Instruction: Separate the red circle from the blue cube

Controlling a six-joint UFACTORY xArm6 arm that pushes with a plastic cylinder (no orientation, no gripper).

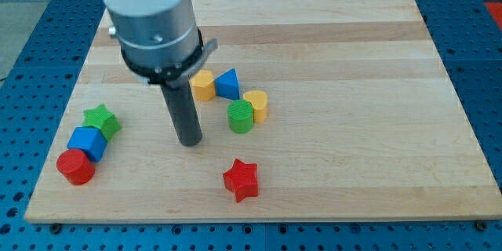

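Now, far on the view's left near the wooden board's (353, 165) bottom-left corner, the red circle (75, 166) sits touching the blue cube (87, 142) just above and right of it, and the green star (102, 121) presses on the cube's upper right, three in a diagonal chain; moving right, my tip (189, 142) stands on bare wood, well apart from that chain and just left of the middle cluster; no fingers on this rod, nothing held; next, the yellow block (203, 85) touches the blue triangle (228, 85), and below them the green cylinder (241, 116) leans against another yellow block (256, 104); lower down, the red star (241, 180) lies alone
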